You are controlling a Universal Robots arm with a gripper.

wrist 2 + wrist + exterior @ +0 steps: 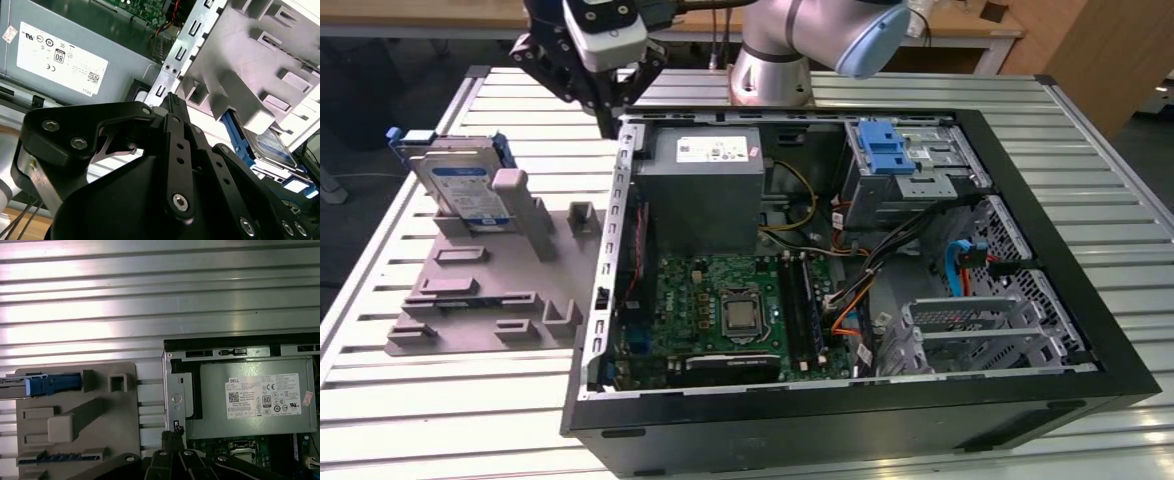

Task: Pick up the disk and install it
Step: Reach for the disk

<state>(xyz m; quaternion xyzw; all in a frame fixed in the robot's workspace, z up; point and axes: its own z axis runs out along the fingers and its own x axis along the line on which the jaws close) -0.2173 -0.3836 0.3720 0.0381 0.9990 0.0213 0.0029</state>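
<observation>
Gripper (608,128) hangs over computer case (854,405) rim, fingers pressed together, empty. Disk (458,185) stands upright in grey holder (474,300) on bench (454,420).

White label (263,396): lying on the grey metal box (210,410), showing rows of fine print, round marks and a square code.
Corner sticker (8,33): sitting on the same box, its print too small to read.
Blue-and-white label (464,195): facing out from the upright disk (450,170), its words not readable.
</observation>
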